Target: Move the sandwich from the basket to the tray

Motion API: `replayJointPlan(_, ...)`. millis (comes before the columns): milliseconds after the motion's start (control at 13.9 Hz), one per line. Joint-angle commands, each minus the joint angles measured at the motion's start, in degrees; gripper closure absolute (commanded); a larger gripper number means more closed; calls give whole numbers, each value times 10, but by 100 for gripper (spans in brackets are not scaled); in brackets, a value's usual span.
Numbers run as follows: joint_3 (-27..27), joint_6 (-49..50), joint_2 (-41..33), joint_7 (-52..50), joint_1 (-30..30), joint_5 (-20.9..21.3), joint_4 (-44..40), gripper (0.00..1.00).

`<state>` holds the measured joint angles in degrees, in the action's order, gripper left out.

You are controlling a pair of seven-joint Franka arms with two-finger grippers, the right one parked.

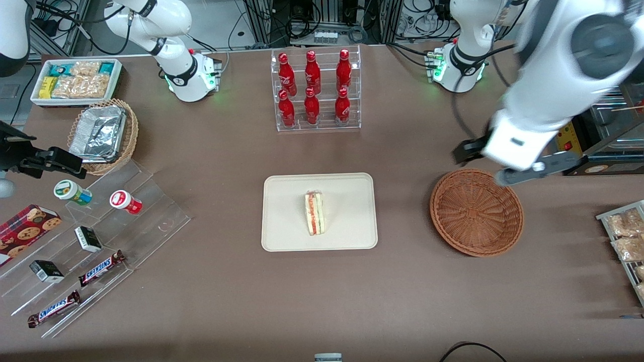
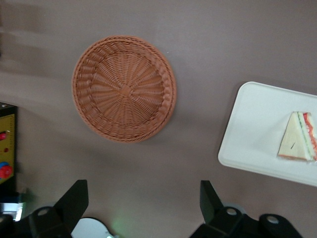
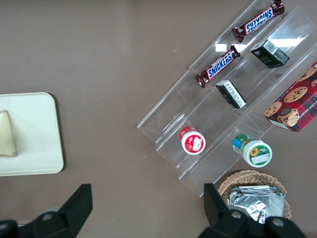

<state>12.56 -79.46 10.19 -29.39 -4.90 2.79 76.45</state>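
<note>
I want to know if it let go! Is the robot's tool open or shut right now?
Left tool: open, holding nothing, up above the table near the basket. The sandwich lies on the tray.

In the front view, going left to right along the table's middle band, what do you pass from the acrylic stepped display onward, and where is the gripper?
Clear acrylic stepped display → cream rectangular tray → triangular white-bread sandwich on it → round reddish-brown wicker basket; the open left gripper hovers above the basket's rim.
</note>
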Motion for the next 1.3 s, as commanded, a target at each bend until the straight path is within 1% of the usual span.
replayJointPlan(0,5,25,-35,82,48,-19,22,1)
replayJointPlan(216,3,39,-66,191,108,-23,49,1)
replayJointPlan(289,-20,42,-80,228,109,-35,64,1)
replayJointPlan(361,-57,46,-92,254,97,-40,75,1)
replayJointPlan(505,-117,50,-114,318,65,-40,102,1)
replayJointPlan(649,-134,48,-123,326,60,-36,105,1)
replayJointPlan(794,-135,48,-134,327,60,-26,110,1)
replayJointPlan(938,-135,45,-146,326,60,-26,128,1)
replayJointPlan(1082,-134,45,-139,312,60,-27,123,1)
replayJointPlan(1227,-133,46,-128,313,57,-30,100,1)
